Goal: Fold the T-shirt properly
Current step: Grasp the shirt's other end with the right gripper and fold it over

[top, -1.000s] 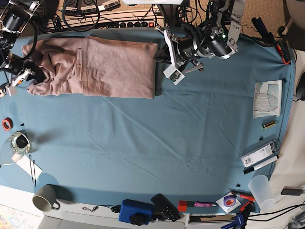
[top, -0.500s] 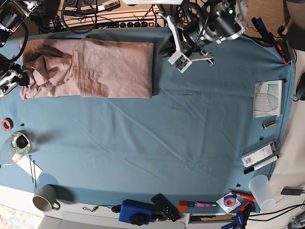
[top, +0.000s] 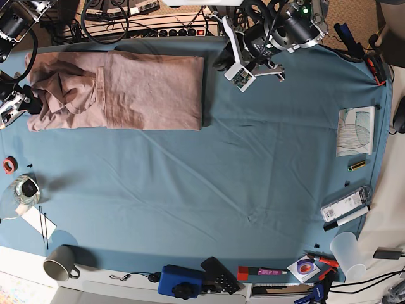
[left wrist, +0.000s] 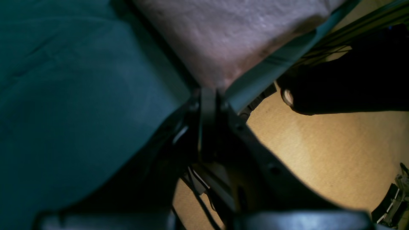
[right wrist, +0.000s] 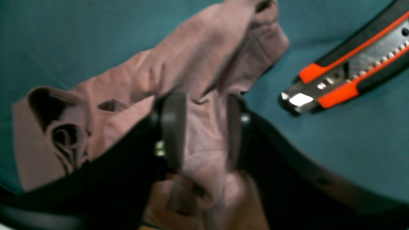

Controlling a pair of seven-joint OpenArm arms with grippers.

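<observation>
1. T-shirt (top: 117, 90) lies at the far left of the teal table cover (top: 221, 183), folded into a long band; the left end is bunched and wrinkled.
2. Right gripper (right wrist: 201, 131) hovers above that bunched end, fingers (right wrist: 174, 127) partly apart and empty, with pink fabric below them.
3. Left gripper (left wrist: 209, 95) is pressed closed on nothing, off the shirt's right edge near the table's far edge.
4. Risk: pulling the bunched end drags hidden layers, so the fold skews.
5. Risk: utility knife (right wrist: 348, 76) lies just beside the cloth; a sweep could snag it or knock it away.
6. Risk: loose hold lets the fabric slip.
</observation>
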